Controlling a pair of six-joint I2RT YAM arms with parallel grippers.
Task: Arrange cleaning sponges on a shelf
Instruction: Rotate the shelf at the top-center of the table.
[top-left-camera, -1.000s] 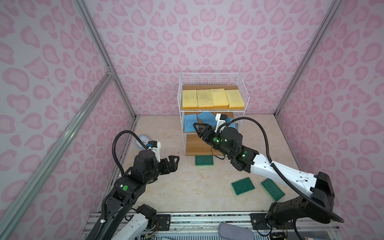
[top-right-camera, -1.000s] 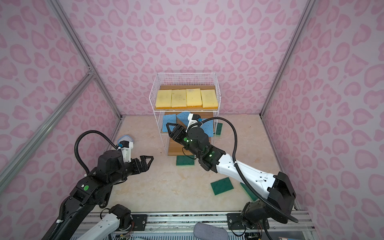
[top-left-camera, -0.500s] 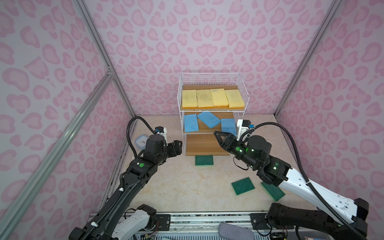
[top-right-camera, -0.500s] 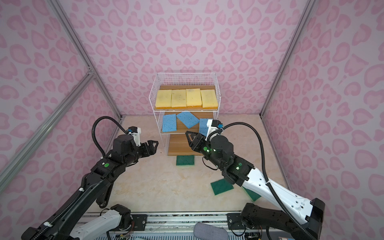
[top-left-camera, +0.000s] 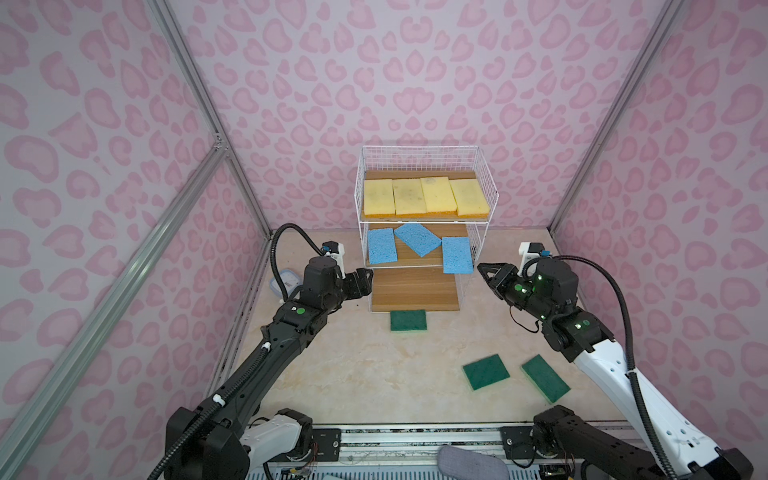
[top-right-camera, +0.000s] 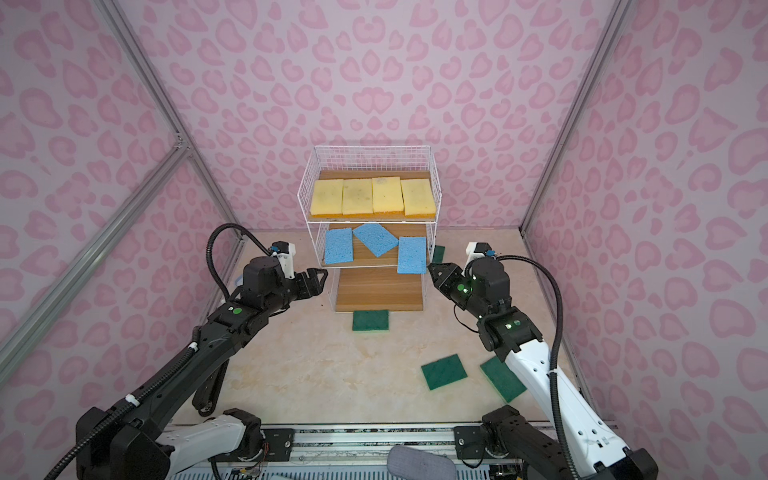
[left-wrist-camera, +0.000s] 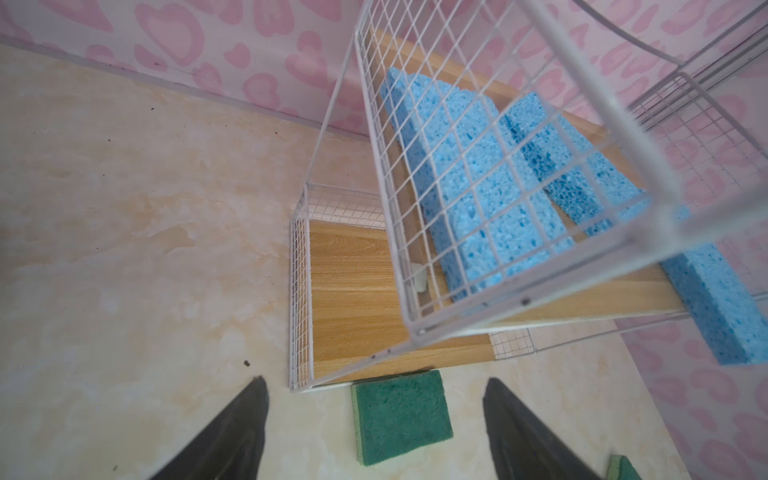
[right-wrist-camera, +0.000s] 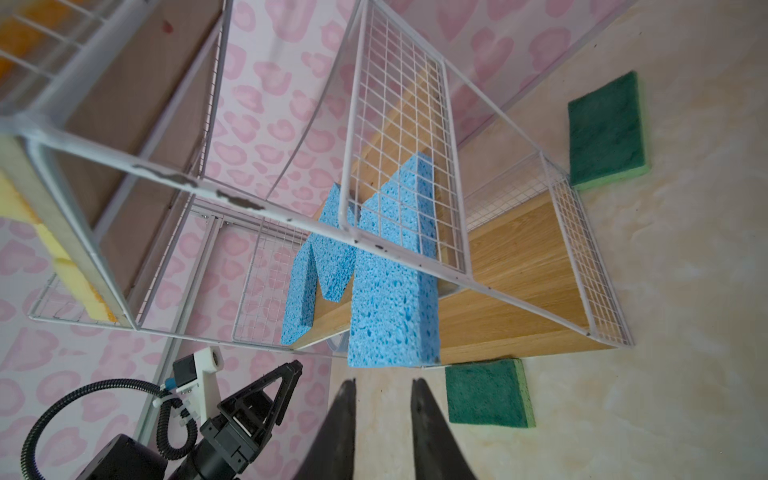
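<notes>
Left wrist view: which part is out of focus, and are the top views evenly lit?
In the left wrist view the nearest wire rail of the shelf is blurred, while the blue sponges behind its grid are sharp; in both top views the floor is evenly lit, but the corners look dimmer.

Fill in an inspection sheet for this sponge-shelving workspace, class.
Surface: beige tabletop, four green sponges loose on it.
Job's things: shelf holds four yellow sponges on top, three blue sponges in the middle, one overhanging; bottom board bare.
Clutter: light-blue item behind the left arm.
End effectors: left end effector open, empty; right end effector narrowly open, empty.
Cables: black hoses arch over both wrists, snagging nothing.
Surroundings: pink patterned walls, metal frame.
</notes>
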